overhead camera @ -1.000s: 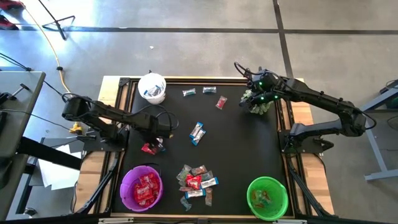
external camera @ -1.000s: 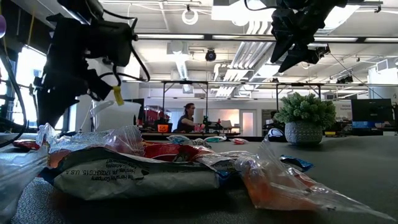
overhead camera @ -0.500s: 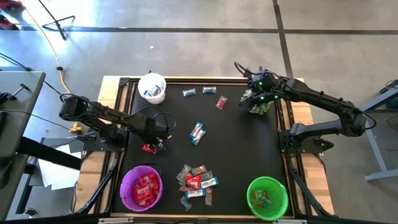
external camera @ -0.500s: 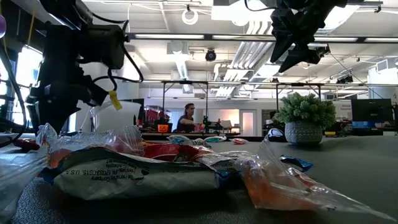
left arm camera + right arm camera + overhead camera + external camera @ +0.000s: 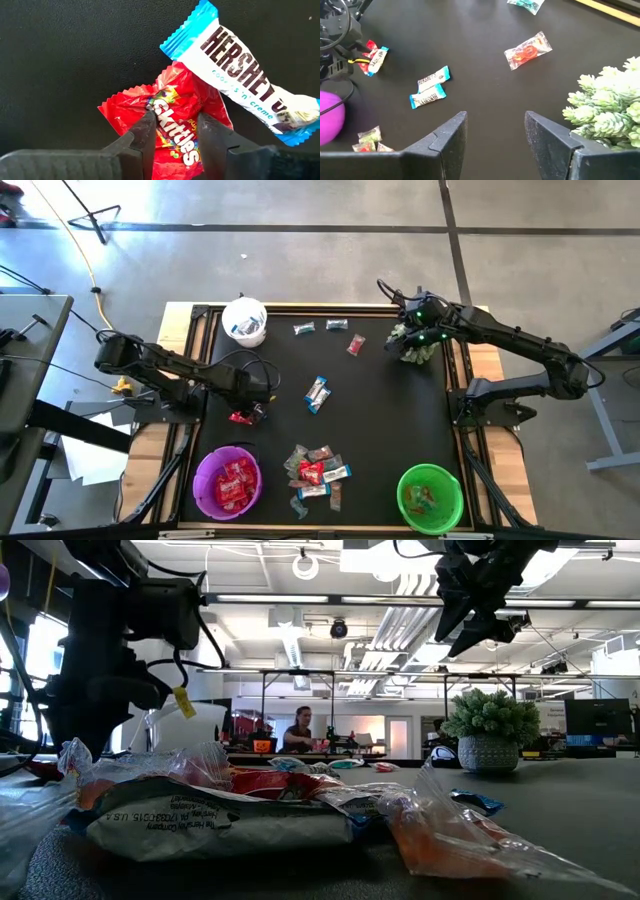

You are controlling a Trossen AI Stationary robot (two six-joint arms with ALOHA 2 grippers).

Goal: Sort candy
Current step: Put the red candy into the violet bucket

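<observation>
So my left pincer [image 5: 174, 131] is pinching the red candy packet [image 5: 170, 120] at center-left of the overhead frame; gotta squeeze only that, not the blue-and-white bar [image 5: 250, 80] overlapping it.

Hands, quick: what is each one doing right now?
Left hand: fingers on either side of the red Skittles packet on the mat; grip cannot be told.
Right hand: open, empty, beside the plant.

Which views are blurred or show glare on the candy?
Low view: the near candy pile fills the foreground, soft and out of focus, against bright ceiling lights. Left wrist view: sharp, with small highlights on the red Skittles packet. High view: evenly lit.
</observation>
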